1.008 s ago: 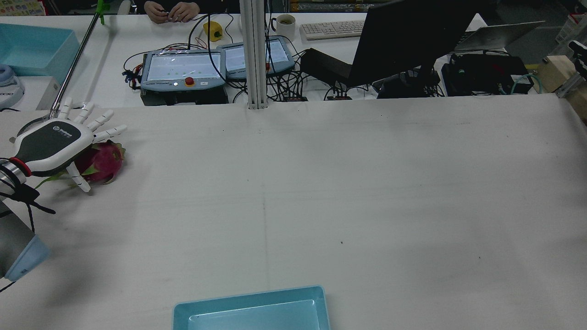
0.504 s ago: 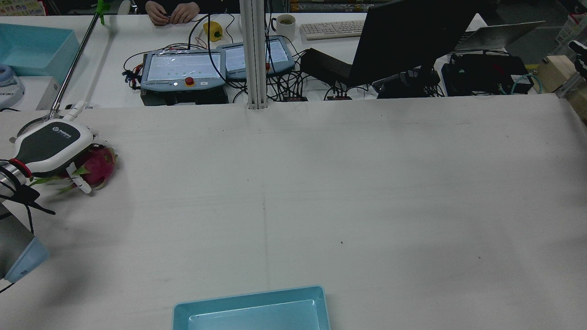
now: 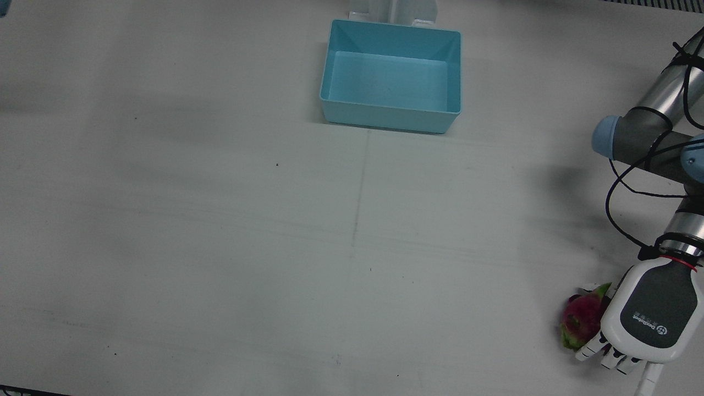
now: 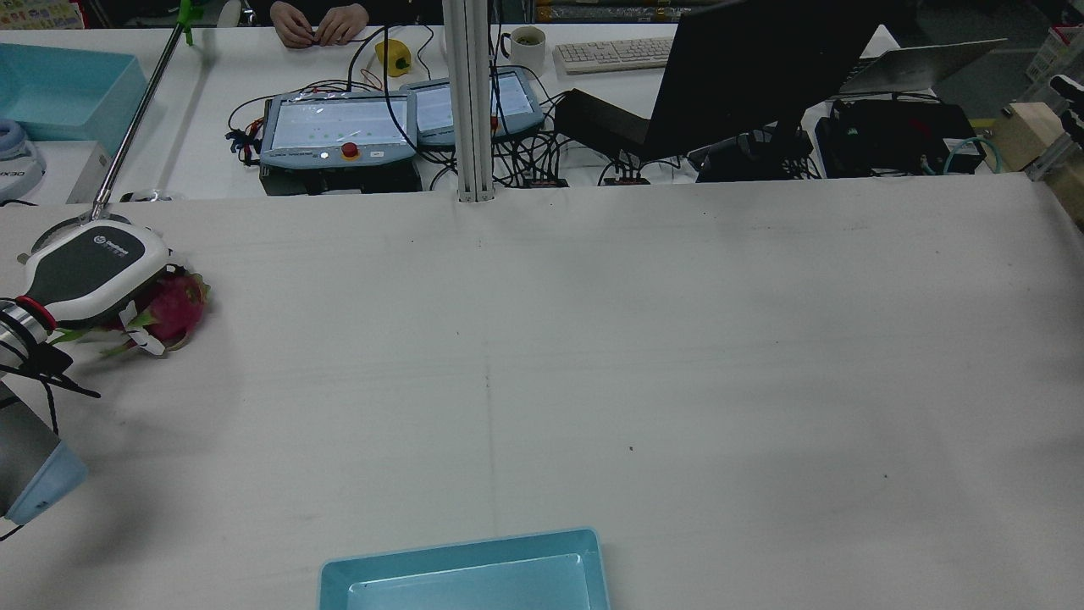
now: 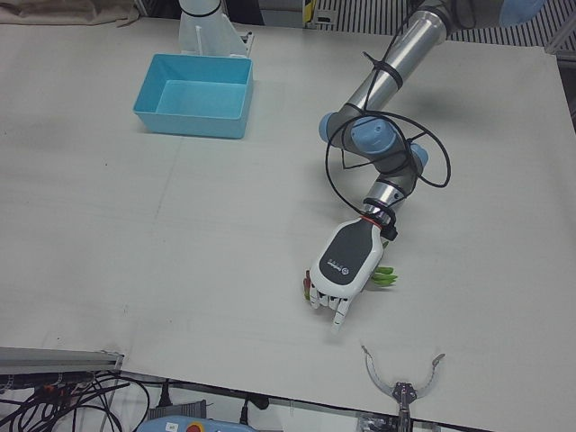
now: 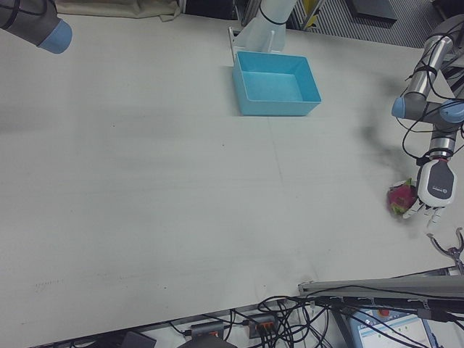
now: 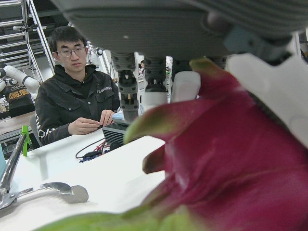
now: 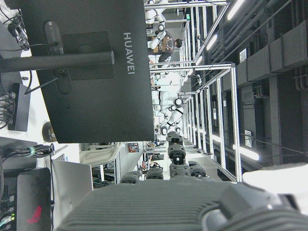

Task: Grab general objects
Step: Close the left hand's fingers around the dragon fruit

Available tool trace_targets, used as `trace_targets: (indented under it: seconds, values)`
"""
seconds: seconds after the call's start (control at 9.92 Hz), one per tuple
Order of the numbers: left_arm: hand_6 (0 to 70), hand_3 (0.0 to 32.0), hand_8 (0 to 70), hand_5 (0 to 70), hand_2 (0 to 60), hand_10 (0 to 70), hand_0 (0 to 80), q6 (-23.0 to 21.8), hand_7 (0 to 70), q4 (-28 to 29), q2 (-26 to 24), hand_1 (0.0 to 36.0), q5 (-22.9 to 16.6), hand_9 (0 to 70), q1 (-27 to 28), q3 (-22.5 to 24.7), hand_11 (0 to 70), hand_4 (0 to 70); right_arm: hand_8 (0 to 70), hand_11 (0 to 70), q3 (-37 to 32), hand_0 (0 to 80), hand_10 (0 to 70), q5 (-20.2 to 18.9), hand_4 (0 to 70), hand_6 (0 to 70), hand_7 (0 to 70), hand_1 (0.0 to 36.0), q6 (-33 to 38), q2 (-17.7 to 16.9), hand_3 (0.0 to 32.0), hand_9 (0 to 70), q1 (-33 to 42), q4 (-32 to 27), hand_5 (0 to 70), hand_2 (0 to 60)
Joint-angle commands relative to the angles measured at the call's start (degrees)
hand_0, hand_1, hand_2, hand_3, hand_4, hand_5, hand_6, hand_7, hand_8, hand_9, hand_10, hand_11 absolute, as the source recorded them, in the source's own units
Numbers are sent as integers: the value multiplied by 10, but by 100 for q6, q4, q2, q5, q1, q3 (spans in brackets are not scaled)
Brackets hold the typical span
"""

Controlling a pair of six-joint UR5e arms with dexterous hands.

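Splayed a second ago, the fingers of the left hand (image 4: 89,273) are being curled around the dragon fruit (image 4: 174,307) at the table's (image 4: 593,356) left edge, so the grasp is still being made and lifting is judged next.

A magenta dragon fruit (image 3: 582,320) with green-tipped scales lies on its side under the palm of the left hand (image 3: 649,314), whose fingers (image 3: 589,350) are closing around its far end, one green leaf tip (image 5: 385,277) poking out near the wrist.
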State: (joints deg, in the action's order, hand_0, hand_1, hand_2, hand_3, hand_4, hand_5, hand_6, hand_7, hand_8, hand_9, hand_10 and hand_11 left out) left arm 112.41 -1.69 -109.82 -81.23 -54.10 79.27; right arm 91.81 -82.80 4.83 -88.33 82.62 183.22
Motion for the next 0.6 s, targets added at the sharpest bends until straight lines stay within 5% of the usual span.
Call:
trace_targets:
  seconds: [0.0, 0.2, 0.3, 0.5]
  values:
    - [700, 0, 700, 613, 347, 700, 411, -271, 700, -154, -13, 0, -33, 700, -13, 140, 700, 700, 0, 0, 12, 0, 0, 0, 0, 0, 0, 0, 0, 0, 0, 0, 0, 3, 0, 0]
    - [700, 0, 700, 632, 386, 700, 404, -588, 700, -960, -48, 0, -59, 700, -4, 954, 700, 700, 0, 0, 12, 0, 0, 0, 0, 0, 0, 0, -9, 0, 0, 0, 0, 3, 0, 0]
    - [700, 0, 700, 697, 426, 700, 400, -772, 700, -1391, -161, 0, -138, 700, -13, 1307, 700, 700, 0, 0, 12, 0, 0, 0, 0, 0, 0, 0, -9, 0, 0, 0, 0, 3, 0, 0]
    - [700, 0, 700, 700, 600, 700, 380, -1334, 700, -1833, -609, 0, -725, 700, -74, 1372, 700, 700, 0, 0, 21, 0, 0, 0, 0, 0, 0, 0, -9, 0, 0, 0, 0, 3, 0, 0]
